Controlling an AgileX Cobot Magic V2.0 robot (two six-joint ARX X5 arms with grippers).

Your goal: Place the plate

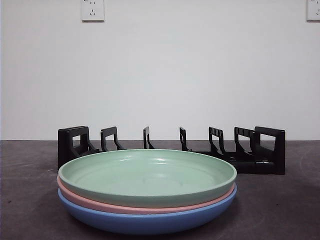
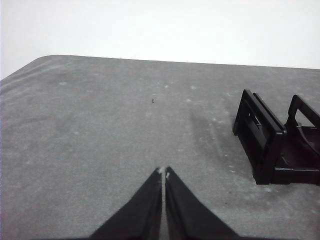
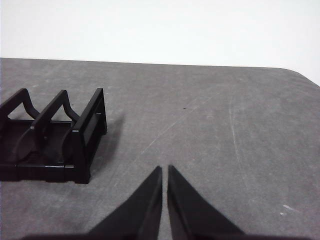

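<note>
Plates are sitting stacked in the lower centre of the front view: green plate (image 1: 147, 175) is nesting on top, pink plate (image 1: 100, 204) under it, blue plate (image 1: 145, 222) at the bottom, resting on the dark bench (image 1: 280, 205). Green plate is lying empty, holding nothing. Behind the stack, across the middle of the frame, a black dish rack (image 1: 250, 150) is standing with every slot vacant and upright dividers showing.

Left pincer (image 2: 164, 172) is hovering over bare bench at the bottom centre of its wrist view, clenched tip to tip, gripping nothing; one rack end is showing at the right edge. Right pincer (image 3: 165, 170) is likewise clenched on nothing, with the other rack end at the left.
</note>
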